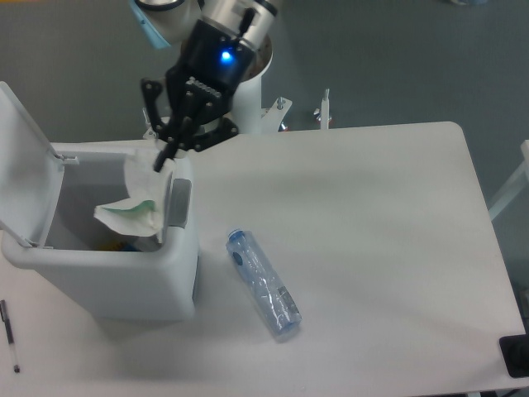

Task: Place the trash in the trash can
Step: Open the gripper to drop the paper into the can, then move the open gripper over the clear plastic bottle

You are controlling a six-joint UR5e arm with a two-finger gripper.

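Note:
My gripper [161, 159] is shut on a white paper scrap [132, 204] with a green edge, and the scrap hangs over the open mouth of the white trash can [99, 277], near its right rim. The can's lid [21, 161] stands flipped up at the left, and a grey latch panel [178, 202] sits on the right rim. A crushed clear plastic bottle [264, 284] with a bluish cap lies on the table to the right of the can, apart from the gripper.
A thin black pen [9, 335] lies at the front left of the table. A dark object [515, 354] pokes in at the front right corner. The arm's base column [235, 91] stands behind the table.

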